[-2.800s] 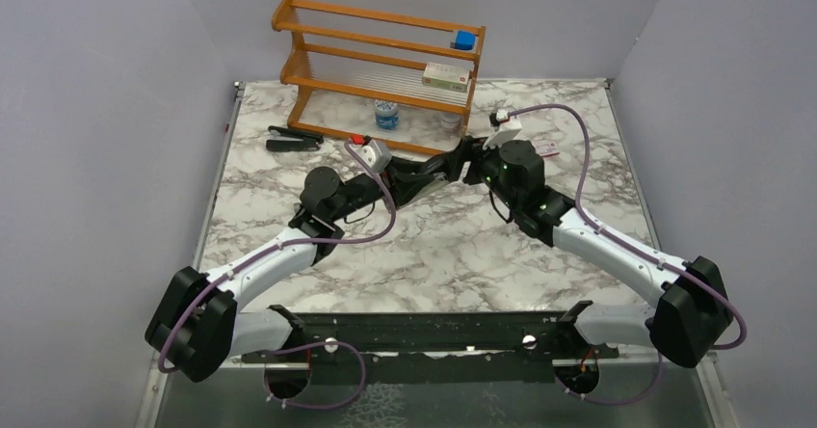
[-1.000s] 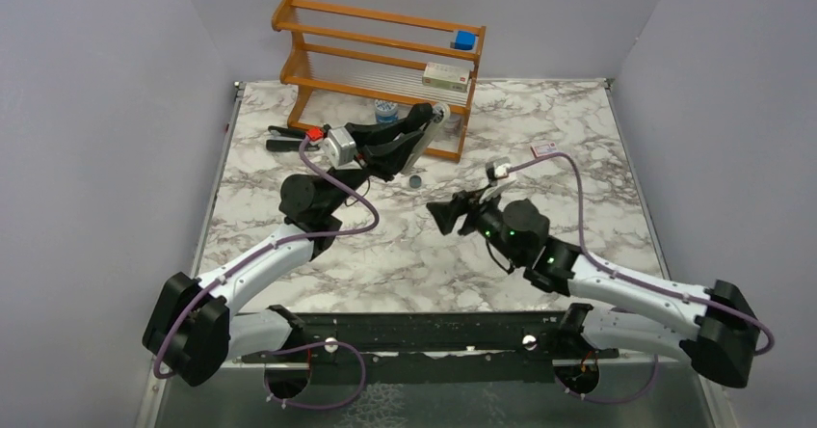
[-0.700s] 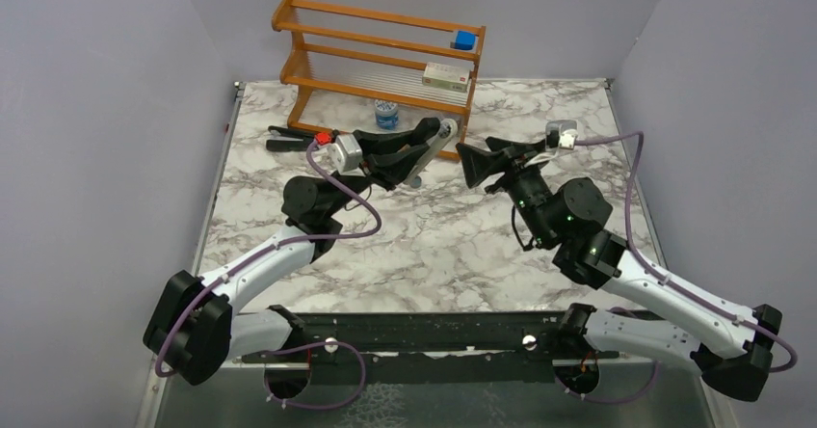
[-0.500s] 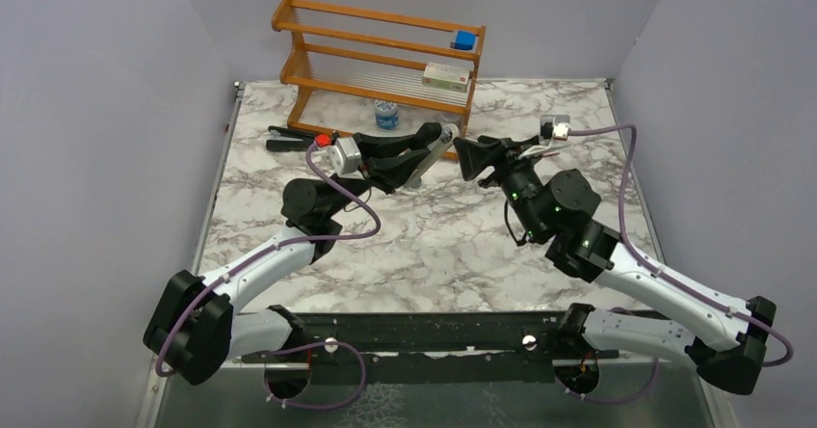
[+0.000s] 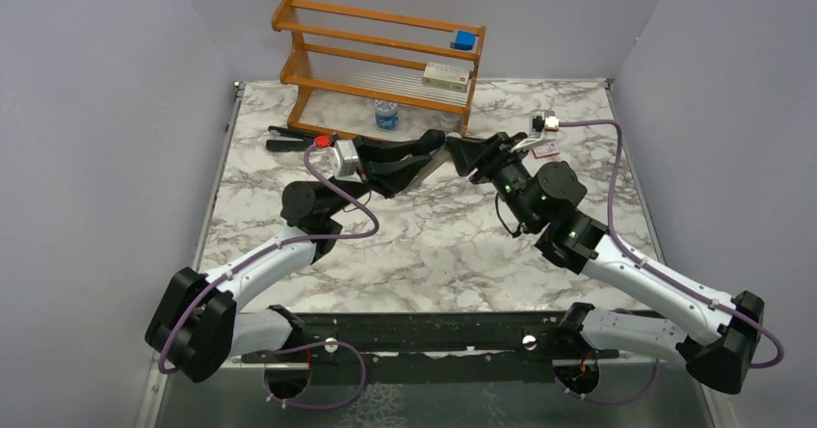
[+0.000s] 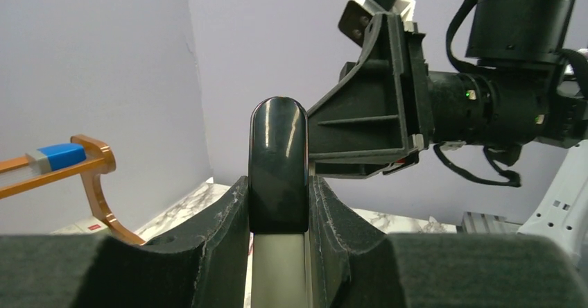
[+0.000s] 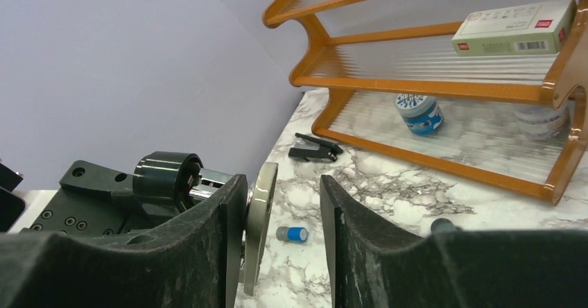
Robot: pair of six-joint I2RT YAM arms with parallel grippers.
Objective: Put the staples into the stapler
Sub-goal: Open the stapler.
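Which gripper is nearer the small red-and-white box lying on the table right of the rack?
Right. The right gripper hangs just left of the box, open around the tip of the stapler; the left gripper, clamping the stapler, is farther left.

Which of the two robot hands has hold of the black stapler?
The left hand, clamped on both sides of the stapler; the right hand stands open.

white links [image 5: 260, 257], black joints [image 5: 308, 201], purple cables [image 5: 588, 122]; left end effector [image 6: 278, 204] black
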